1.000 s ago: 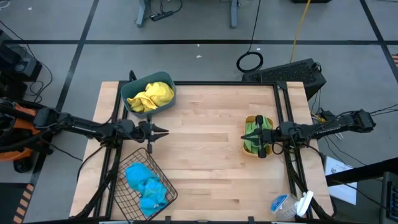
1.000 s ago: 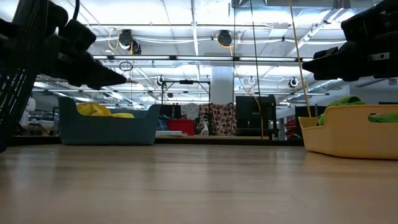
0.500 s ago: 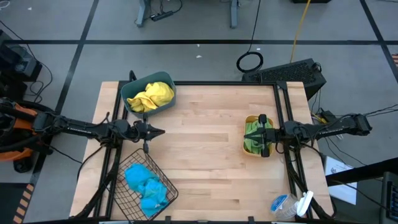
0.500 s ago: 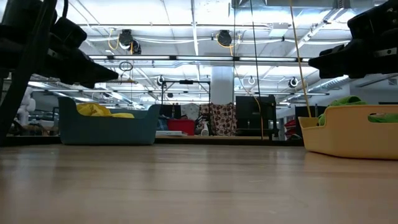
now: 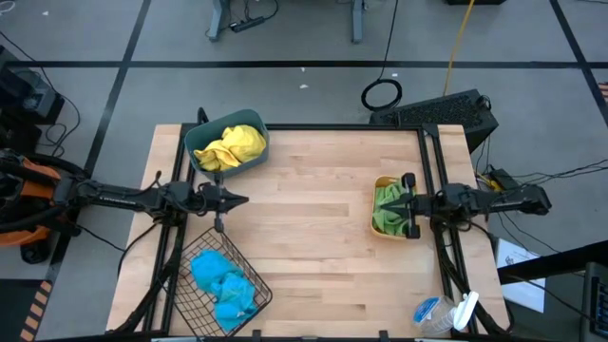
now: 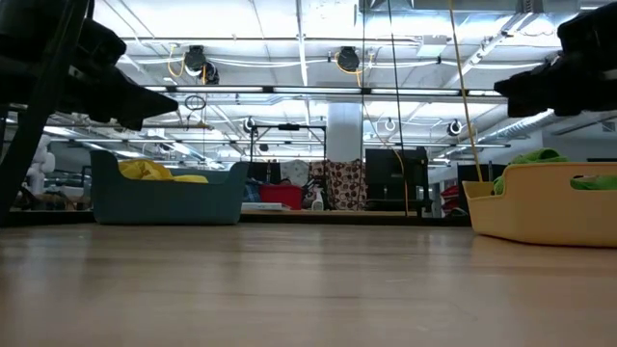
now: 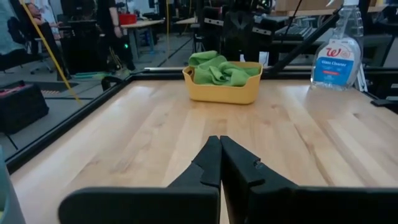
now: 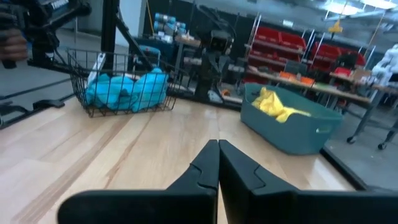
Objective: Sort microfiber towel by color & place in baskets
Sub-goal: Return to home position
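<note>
Yellow microfiber towels (image 5: 231, 144) lie bunched in the teal bin (image 5: 258, 161) at the table's far left. Blue towels (image 5: 224, 283) fill the wire-mesh basket (image 5: 249, 306) at the near left. Green towels (image 5: 383, 201) lie in the orange-yellow tub (image 5: 377, 226) on the right. My left gripper (image 5: 244, 199) hangs shut and level between bin and wire basket, holding nothing. My right gripper (image 5: 389, 208) is shut and level above the tub, clear of the green towels. Both show shut in the wrist views (image 7: 219, 140) (image 8: 217, 144).
A clear spray bottle (image 5: 440, 313) with a white head lies at the table's near right corner. Black frame rails (image 5: 178, 237) (image 5: 439, 171) run along the left and right sides. The wide middle of the wooden table (image 5: 304, 247) is bare.
Both arms have drawn back from the table's middle, the left gripper toward the left edge, the right toward the right edge, both staying level. The left gripper's fingers have closed the last small gap. The wire basket has shifted slightly; the other baskets have not moved.
</note>
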You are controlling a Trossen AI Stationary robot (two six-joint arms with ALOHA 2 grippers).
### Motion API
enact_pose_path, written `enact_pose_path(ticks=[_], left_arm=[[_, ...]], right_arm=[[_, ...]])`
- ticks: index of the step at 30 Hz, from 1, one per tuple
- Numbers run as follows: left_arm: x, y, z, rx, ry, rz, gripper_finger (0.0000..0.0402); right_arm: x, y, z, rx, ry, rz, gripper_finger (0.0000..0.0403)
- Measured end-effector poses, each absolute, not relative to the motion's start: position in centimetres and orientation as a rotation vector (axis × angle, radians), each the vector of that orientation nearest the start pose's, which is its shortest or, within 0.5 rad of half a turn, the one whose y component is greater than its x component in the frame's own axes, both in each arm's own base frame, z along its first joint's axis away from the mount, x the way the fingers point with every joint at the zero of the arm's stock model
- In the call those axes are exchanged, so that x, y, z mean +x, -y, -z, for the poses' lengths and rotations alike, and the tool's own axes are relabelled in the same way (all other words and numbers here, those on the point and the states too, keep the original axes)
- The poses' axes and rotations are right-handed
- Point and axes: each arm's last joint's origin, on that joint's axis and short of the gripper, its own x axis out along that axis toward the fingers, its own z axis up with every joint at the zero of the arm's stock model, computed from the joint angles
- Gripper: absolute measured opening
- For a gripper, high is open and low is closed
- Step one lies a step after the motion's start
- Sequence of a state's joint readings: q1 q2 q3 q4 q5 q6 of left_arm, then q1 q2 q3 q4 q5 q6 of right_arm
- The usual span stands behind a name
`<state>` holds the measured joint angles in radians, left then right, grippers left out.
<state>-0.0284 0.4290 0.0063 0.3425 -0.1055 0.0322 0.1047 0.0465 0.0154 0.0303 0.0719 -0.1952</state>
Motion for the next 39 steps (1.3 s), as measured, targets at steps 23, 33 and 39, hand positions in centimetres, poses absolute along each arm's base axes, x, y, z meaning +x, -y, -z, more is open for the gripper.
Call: enact_pose_path(ticks=[23,33,39], left_arm=[[11.2,0.0,-15.9,0.037,-0.086,-0.075,0.0002],[10.7,0.1,-16.0,0.035,-0.075,-0.051,0.0002],[10.3,0.1,-16.0,0.034,-0.061,-0.025,0.0002]], right_arm=[[9.6,-0.9,-17.1,-0.26,0.047,-0.053,0.0],[9.6,-0.9,-17.1,-0.226,0.049,-0.05,0.0],[9.6,-0.9,-17.1,-0.226,0.046,-0.052,0.0]])
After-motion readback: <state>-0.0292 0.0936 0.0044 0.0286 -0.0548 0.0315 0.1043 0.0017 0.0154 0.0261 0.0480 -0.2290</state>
